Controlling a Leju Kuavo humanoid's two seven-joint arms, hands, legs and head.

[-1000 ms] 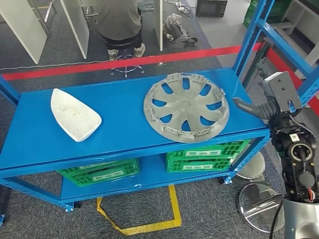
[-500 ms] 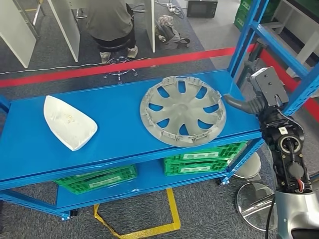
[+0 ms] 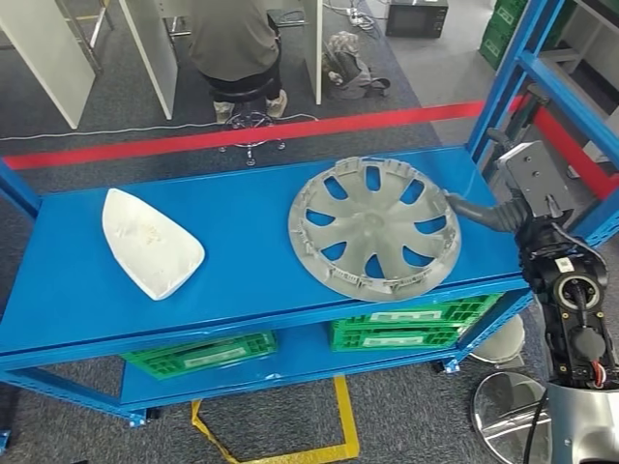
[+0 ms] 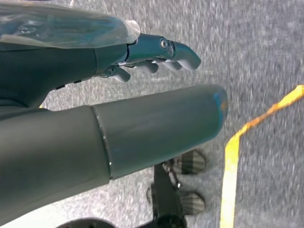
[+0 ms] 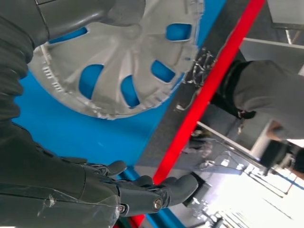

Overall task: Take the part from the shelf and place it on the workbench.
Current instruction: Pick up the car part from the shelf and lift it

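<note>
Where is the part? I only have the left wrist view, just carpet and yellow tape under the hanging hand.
Observer: The grey wheel cover lies flat on the blue shelf, on the top deck toward its right end.
Operator: Is the right hand on it?
Observer: The right hand is at the cover's right rim, fingers apart, holding nothing. I cannot tell if the thumb touches.
Operator: Anything else on that deck?
Observer: A white part lies toward the left end, well apart from the cover.
</note>
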